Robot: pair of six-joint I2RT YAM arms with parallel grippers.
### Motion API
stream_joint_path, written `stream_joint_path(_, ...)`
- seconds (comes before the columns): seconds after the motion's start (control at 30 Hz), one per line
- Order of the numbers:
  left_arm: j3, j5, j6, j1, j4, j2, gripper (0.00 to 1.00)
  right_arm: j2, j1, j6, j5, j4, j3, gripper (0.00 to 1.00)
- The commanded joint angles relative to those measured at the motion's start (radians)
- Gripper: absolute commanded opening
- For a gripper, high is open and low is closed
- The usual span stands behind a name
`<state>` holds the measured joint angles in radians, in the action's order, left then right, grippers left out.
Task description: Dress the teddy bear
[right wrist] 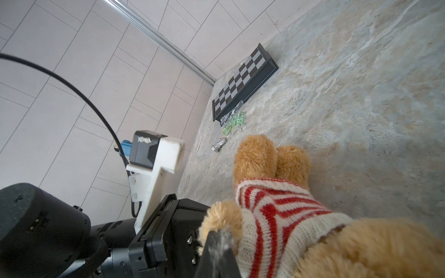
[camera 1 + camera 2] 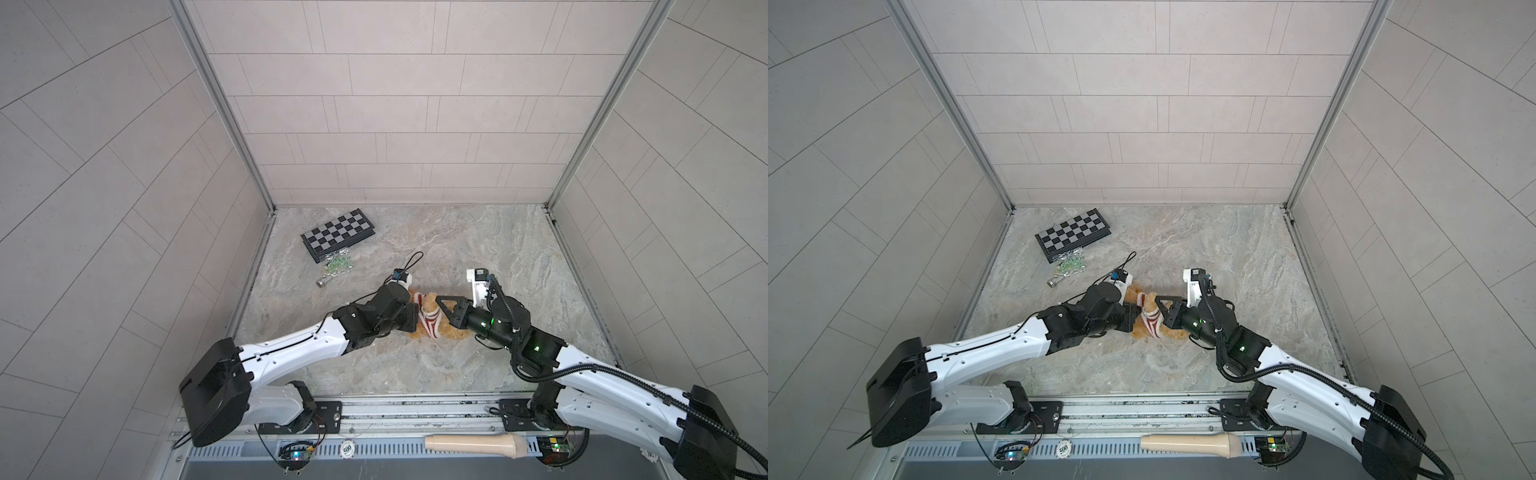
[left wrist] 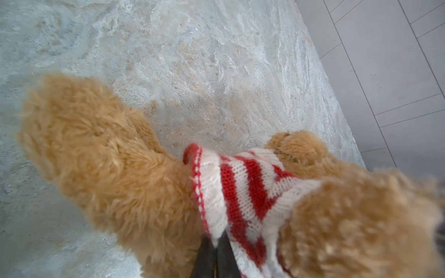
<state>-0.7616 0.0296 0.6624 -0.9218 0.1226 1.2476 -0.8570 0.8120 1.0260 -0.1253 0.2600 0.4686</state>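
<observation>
The teddy bear [image 2: 431,309] [image 2: 1133,296] lies on the stone floor between my two grippers, its golden-tan fur close up in both wrist views [image 3: 108,154] [image 1: 255,156]. A red-and-white striped sweater [image 2: 428,322] [image 3: 240,187] [image 1: 277,211] wraps its middle. My left gripper [image 2: 417,319] [image 3: 218,237] is shut on the sweater's white edge. From the other side, my right gripper [image 2: 439,298] [image 1: 218,234] is shut, its tip against the fur beside the sweater. Whether it pinches anything is hidden.
A folded chessboard [image 2: 338,235] lies at the back left, with a bag of green pieces [image 2: 337,266] and a silver chess piece [image 2: 322,282] in front of it. Tiled walls enclose three sides. A poker chip [image 2: 347,449] and a beige handle [image 2: 473,444] rest on the front rail.
</observation>
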Motion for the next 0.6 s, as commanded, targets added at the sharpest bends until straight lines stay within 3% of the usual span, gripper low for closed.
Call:
stream_joint_path(0.0,0.043,-0.022,-0.039,0.007,0.123,-0.056,0.02,0.06,0.006,0.024,0.027,0.035,0.027,0.0)
stream_joint_path(0.27,0.097,-0.013,-0.042,0.024,0.157,-0.123,0.0,0.065,0.003,-0.005,0.062,0.002,-0.004,0.0)
stream_joint_path(0.57,0.052,0.037,-0.038,0.021,0.064,-0.03,0.0,-0.068,0.015,-0.059,0.089,0.053,-0.033,0.0)
